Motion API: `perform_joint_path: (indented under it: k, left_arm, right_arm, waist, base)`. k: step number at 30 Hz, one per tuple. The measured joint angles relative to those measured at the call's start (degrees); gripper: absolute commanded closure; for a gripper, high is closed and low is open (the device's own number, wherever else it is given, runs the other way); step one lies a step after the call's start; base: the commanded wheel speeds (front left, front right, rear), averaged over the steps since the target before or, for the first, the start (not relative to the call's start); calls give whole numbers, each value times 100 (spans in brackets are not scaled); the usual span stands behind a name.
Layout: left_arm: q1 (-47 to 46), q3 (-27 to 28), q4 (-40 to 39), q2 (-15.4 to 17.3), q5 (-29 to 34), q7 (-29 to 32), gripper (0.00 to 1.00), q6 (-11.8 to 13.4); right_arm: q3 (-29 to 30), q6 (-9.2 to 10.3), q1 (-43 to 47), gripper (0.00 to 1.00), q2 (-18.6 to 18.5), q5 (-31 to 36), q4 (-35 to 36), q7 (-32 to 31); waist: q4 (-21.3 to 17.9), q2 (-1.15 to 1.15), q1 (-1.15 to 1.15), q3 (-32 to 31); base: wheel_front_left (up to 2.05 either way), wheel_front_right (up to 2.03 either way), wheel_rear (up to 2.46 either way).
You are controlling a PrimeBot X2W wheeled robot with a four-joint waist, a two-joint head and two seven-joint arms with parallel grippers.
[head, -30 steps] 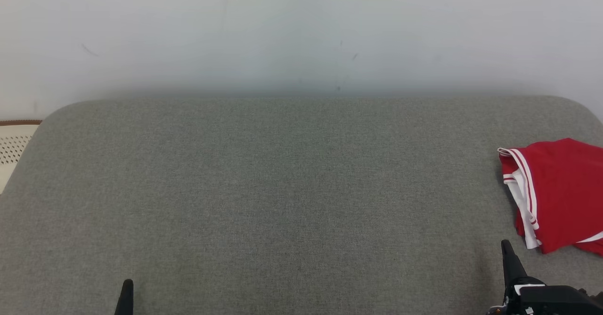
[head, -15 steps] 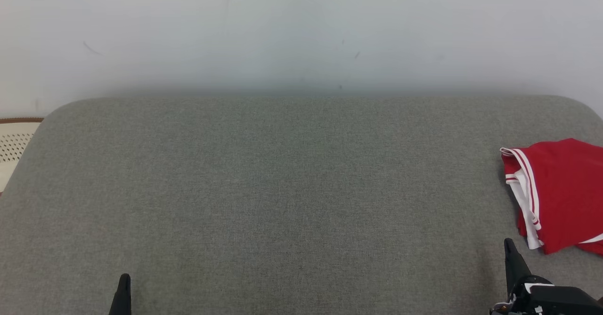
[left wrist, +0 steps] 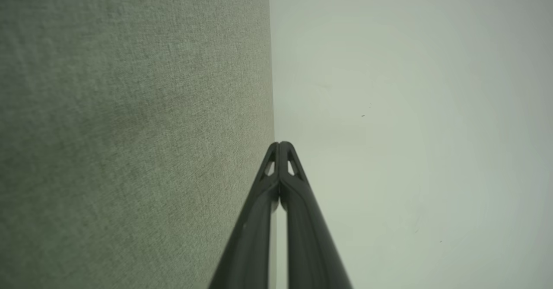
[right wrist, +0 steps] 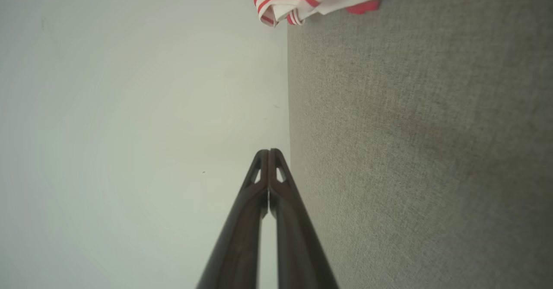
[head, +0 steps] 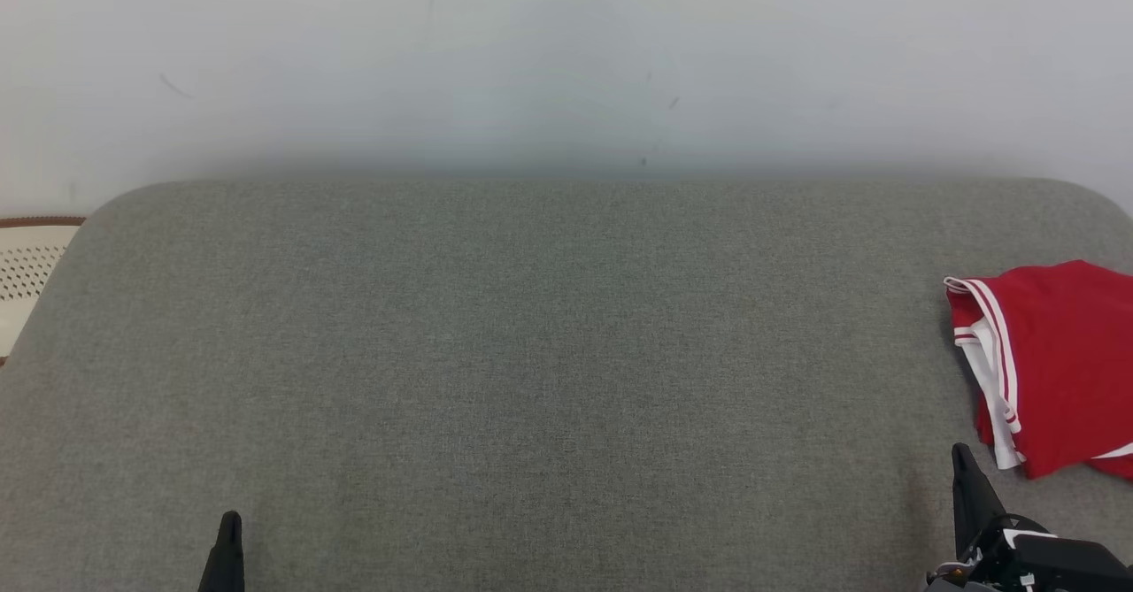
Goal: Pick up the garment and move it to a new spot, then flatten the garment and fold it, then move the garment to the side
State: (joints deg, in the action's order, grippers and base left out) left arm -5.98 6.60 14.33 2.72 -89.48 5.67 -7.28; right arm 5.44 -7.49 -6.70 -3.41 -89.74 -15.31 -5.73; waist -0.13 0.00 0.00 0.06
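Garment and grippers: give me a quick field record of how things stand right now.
garment: red with white trim, lying bunched at the right end of the surface, cut off by the head view's right edge
surface: grey fabric, with a pale wall behind it
left gripper: shut, holding nothing, low at the near left
right gripper: shut, holding nothing, just short of the garment and not touching it
fold state: cannot tell from here

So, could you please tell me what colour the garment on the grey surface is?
The garment is red with white stripes along its trim, seen best in the head view.
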Motion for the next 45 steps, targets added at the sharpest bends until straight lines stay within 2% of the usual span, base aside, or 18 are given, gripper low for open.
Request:
perform_joint_path:
  k: [9, 45]
  left_arm:
    - [-7, 18, -10, 5, -278, 65, 100, -18]
    - [-10, 19, -12, 7, -279, 65, 100, -18]
  right_arm:
    - [64, 0, -39, 100, 20, -277, 27, -82]
    - [77, 0, -60, 100, 31, -276, 31, -88]
  waist:
    - [14, 0, 0, 11]
    - [14, 0, -1, 11]
  base:
    - [0, 0, 0]
    - [0, 0, 0]
